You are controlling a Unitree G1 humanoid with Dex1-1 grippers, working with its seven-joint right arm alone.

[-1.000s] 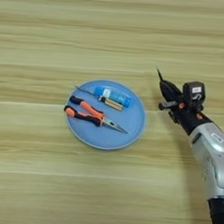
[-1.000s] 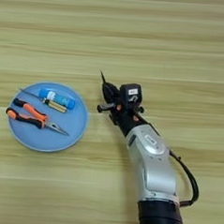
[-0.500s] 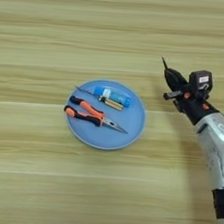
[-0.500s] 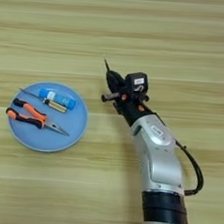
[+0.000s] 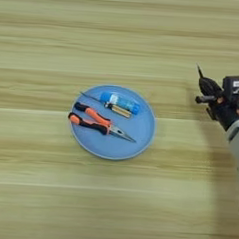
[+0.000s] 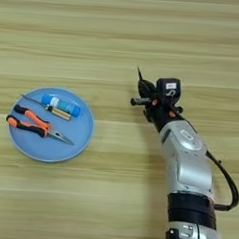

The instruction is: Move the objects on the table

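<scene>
A round light-blue plate [image 5: 140,140] lies left of centre on the table [image 5: 121,36] and holds the objects. Orange-and-black-handled pliers [image 5: 94,122] lie across its middle, tips pointing right. Behind them sits a short blue tube [image 5: 120,102] with a white label, and a tiny yellowish-handled screwdriver [image 5: 120,111] rests against it. The screwdriver's thin metal shaft [image 5: 89,96] sticks out to the tube's left. My right gripper [image 6: 139,76] hovers well to the right of the plate. Its black fingers meet in a point aimed away from me, with a thin, dark, pointed thing in them.
The silver forearm [image 6: 187,155] rises from the bottom edge in the right eye view, with a black cable [image 6: 228,183] looping at its right. Bare wood surrounds the plate on all sides.
The arm has swung to the right, further from the plate. The plate and the items on it have not moved.
</scene>
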